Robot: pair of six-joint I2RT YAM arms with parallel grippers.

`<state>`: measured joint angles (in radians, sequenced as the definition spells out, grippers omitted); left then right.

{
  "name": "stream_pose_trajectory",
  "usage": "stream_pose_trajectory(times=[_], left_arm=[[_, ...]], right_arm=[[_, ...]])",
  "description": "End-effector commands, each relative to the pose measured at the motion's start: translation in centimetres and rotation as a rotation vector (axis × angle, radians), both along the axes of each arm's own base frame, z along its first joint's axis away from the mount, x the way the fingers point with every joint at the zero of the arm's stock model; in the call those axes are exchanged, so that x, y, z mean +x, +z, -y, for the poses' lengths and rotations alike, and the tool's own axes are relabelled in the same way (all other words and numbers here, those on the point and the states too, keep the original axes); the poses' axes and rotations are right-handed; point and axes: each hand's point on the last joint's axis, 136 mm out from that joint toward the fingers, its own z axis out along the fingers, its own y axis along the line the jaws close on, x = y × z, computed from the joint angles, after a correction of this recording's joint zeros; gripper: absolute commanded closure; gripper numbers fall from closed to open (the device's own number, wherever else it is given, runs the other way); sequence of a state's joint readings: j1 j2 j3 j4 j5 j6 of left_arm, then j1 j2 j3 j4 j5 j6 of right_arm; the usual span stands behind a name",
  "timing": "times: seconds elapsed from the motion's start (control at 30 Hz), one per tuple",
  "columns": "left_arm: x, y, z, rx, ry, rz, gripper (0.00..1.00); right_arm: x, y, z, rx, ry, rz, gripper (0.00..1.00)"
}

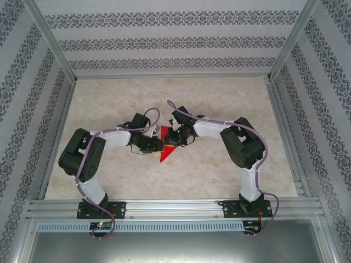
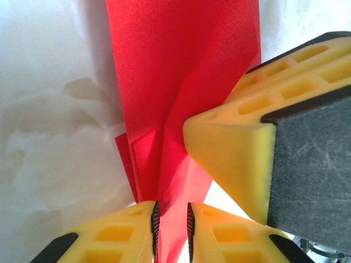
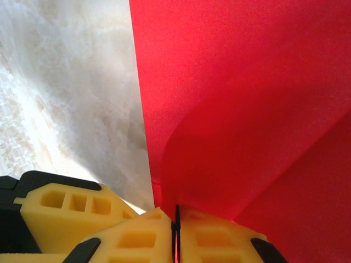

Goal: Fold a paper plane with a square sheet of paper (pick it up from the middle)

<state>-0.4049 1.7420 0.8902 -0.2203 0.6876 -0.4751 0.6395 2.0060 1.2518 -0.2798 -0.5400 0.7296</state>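
Note:
The red sheet of paper [image 1: 166, 155], folded into a narrow pointed paper plane shape with a centre crease [image 2: 164, 82], hangs between the two grippers just above the table, its point toward the near side. My right gripper [image 3: 176, 224] is shut on a curved flap of the paper [image 3: 247, 109]. The left gripper [image 2: 171, 224] stands slightly open. A strip of the paper runs through the narrow gap between its ribbed pads [image 2: 155, 227]. The right gripper's yellow finger [image 2: 236, 148] presses in from the right, close against the paper. In the top view the two grippers, left [image 1: 158, 144] and right [image 1: 172, 139], meet at the table's middle.
The pale marbled table [image 1: 230, 104] spreads around the arms. Patterned walls and metal frame rails [image 1: 170, 208] close it in on all sides.

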Motion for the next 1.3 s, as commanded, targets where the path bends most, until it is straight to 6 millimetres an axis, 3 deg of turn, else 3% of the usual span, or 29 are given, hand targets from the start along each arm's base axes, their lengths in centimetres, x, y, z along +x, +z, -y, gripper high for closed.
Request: stream_pose_trajectory(times=[0.0,0.23,0.6,1.03,1.27], left_arm=[[-0.2,-0.7,-0.3,0.045,-0.02,0.005,0.74],[0.3,0.1,0.7,-0.01,-0.025,0.011,0.78],[-0.5,-0.8,0.8,-0.001,-0.048,-0.014,0.86],[-1.1,-1.7,0.9,0.012,-0.063,-0.025,0.91],[-1.4,-2.0,0.8,0.021,-0.067,-0.029,0.91]], right_arm=[[-0.5,0.7,0.0,0.015,0.017,0.009,0.89],[-0.4,0.9,0.0,0.017,0.015,0.014,0.89],[-0.3,1.2,0.0,0.023,0.009,0.02,0.88],[0.8,3.0,1.0,0.037,-0.027,0.08,0.72],[1.5,2.7,1.9,0.034,-0.049,0.093,0.7]])
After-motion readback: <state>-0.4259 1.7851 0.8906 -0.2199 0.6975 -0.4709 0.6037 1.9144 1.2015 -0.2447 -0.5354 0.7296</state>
